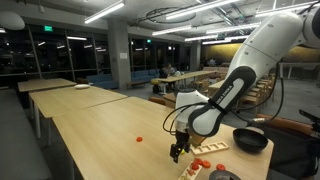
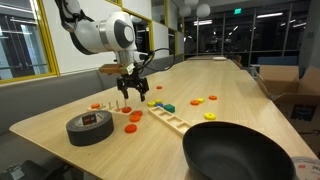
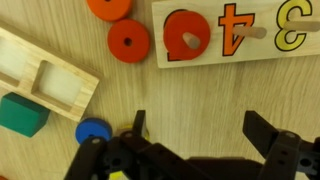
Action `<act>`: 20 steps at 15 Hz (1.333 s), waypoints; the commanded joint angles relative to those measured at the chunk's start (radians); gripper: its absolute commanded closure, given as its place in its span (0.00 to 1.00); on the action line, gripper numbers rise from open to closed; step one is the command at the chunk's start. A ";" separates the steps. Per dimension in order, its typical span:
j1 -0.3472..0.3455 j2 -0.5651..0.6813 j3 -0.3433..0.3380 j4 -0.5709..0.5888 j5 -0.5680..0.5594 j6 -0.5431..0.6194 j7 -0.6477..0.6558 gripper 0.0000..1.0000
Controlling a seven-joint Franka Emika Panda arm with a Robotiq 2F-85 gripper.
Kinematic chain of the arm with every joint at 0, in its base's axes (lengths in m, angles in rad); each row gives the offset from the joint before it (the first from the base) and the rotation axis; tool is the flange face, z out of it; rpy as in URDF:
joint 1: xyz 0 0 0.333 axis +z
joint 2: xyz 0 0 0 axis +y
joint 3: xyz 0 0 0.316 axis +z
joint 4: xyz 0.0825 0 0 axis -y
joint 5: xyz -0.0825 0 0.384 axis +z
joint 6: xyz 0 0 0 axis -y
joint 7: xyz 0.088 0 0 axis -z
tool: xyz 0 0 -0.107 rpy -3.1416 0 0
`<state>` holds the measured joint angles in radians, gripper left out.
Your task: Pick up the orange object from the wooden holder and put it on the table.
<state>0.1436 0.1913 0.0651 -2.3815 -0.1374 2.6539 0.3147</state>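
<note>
In the wrist view a wooden holder (image 3: 250, 30) with orange numerals lies at the top. An orange disc (image 3: 187, 35) sits on a peg at its left end. Two more orange discs (image 3: 129, 41) lie loose on the table (image 3: 200, 90) beside it. My gripper (image 3: 200, 130) is open and empty, hovering over bare table just below the holder. In both exterior views the gripper (image 1: 178, 150) (image 2: 132, 92) points down, close above the light-wood table (image 1: 100, 125), next to the holder (image 1: 212, 149).
A compartmented wooden tray (image 3: 40, 85), a green block (image 3: 22, 115) and a blue disc (image 3: 93, 131) lie to the gripper's left. A black bowl (image 2: 240, 150) and a tape roll (image 2: 90, 127) stand near the table edge. Orange discs (image 2: 197, 101) and a yellow piece (image 2: 152, 102) are scattered around.
</note>
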 commanded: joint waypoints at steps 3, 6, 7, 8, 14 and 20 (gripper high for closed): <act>0.029 -0.067 -0.043 -0.040 -0.060 -0.088 0.160 0.00; 0.024 -0.100 -0.038 -0.051 -0.045 -0.156 0.229 0.00; 0.023 -0.115 -0.033 -0.059 -0.034 -0.169 0.258 0.00; 0.021 -0.126 -0.027 -0.066 -0.022 -0.174 0.284 0.00; 0.023 -0.158 0.008 -0.100 -0.021 -0.204 0.544 0.00; 0.030 -0.173 0.030 -0.162 -0.051 -0.211 0.823 0.00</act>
<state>0.1683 0.0614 0.0848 -2.5096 -0.1764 2.4527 1.0240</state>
